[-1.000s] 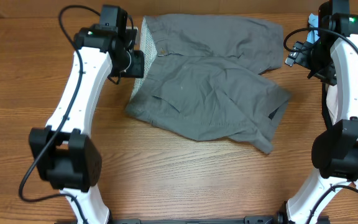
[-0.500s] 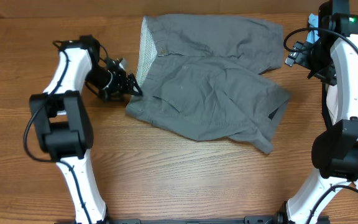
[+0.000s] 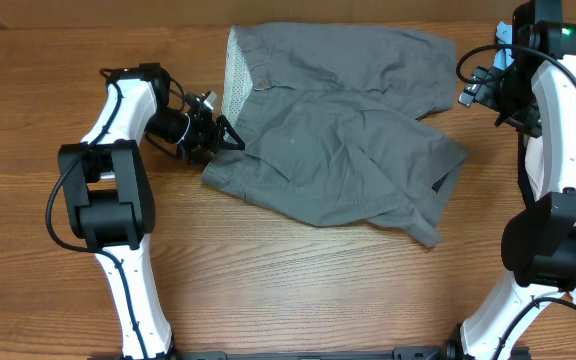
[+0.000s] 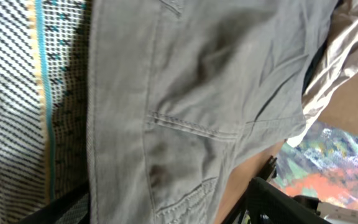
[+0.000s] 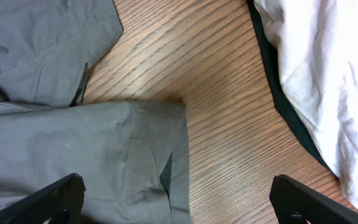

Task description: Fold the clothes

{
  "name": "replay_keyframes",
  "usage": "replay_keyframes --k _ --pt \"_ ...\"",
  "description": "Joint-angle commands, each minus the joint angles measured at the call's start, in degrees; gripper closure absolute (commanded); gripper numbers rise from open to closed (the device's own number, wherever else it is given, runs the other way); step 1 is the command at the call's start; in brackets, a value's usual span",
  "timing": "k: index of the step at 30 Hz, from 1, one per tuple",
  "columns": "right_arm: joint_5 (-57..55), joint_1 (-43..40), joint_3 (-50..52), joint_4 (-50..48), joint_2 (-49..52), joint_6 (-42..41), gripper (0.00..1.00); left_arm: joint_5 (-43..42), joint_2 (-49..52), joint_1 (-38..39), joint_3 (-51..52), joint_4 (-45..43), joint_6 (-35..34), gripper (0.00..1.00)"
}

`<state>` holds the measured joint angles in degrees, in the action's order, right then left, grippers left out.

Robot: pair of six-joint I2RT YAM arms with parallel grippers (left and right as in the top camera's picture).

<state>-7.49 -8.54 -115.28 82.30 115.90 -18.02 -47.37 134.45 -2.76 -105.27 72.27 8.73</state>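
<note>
We see the medium-gray cotton shorts (image 3: 338, 150) lying rumpled on the brown wooden tabletop (image 3: 298, 290), between the two arms. The left claw (image 3: 226, 135), fingers spread apart, sits at the waistband edge. The right claw (image 3: 468, 95), likewise spread wide, hovers beside a leg hem, grasping nothing.

Place: a robot lab bench.
Surface: a wood-grain table (image 3: 298, 290) fills the overhead view.
Rig: a white-and-black left arm (image 3: 108, 195) and right arm (image 3: 558, 120) stand at its near edge.
Wiring: exposed black cables (image 3: 476, 88) hang by the right arm, far right.
Props: gray shorts (image 3: 348, 150) lie on the table, with a whitish garment (image 5: 328, 74) to the right.
</note>
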Motion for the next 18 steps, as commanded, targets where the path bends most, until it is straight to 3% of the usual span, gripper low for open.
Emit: replay_keyframes --k 1,9,13,18 --pt "0.0 0.0 -0.2 -0.1 -0.1 -0.2 0.00 -1.6 -2.2 1.3 -1.5 0.6 3.7 0.29" --pt "0.0 0.0 -0.2 -0.1 -0.1 -0.2 0.00 -0.7 -2.2 4.0 -1.5 2.6 5.4 0.30" --pt "0.0 0.0 -0.2 -0.1 -0.1 -0.2 0.00 6.8 -2.2 4.7 -1.5 2.5 5.1 0.27" --pt "0.0 0.0 -0.2 -0.2 -0.1 -0.2 0.00 13.4 -2.2 5.1 -1.5 2.5 1.7 0.31"
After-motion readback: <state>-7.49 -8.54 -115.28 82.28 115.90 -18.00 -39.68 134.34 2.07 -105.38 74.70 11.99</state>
